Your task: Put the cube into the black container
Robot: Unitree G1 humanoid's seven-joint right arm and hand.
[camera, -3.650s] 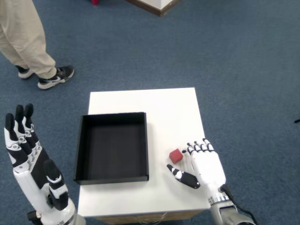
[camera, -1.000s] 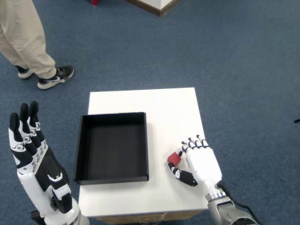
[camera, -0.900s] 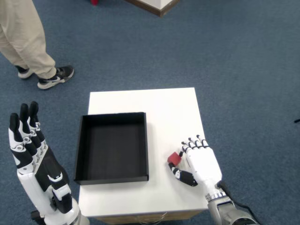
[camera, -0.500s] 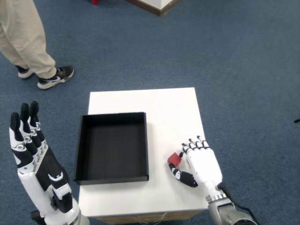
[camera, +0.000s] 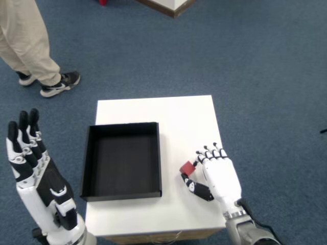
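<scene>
The small red cube point(camera: 188, 168) is at the front right of the white table point(camera: 179, 112), pinched between the thumb and curled fingers of my right hand point(camera: 217, 173). That hand is white with black finger joints and is shut on the cube, a short way right of the black container point(camera: 123, 160). The container is a shallow square black tray, and nothing lies inside it. Part of the cube is hidden by my fingertips point(camera: 200, 153).
My left hand point(camera: 36, 184) is raised open off the table's left side. A person's legs point(camera: 30, 46) and shoe stand on the blue carpet at upper left. A piece of furniture shows at the top edge.
My right hand closed its fingers and thumb onto the cube, then shifted slightly left and up with it toward the container. The left hand drifted a little.
</scene>
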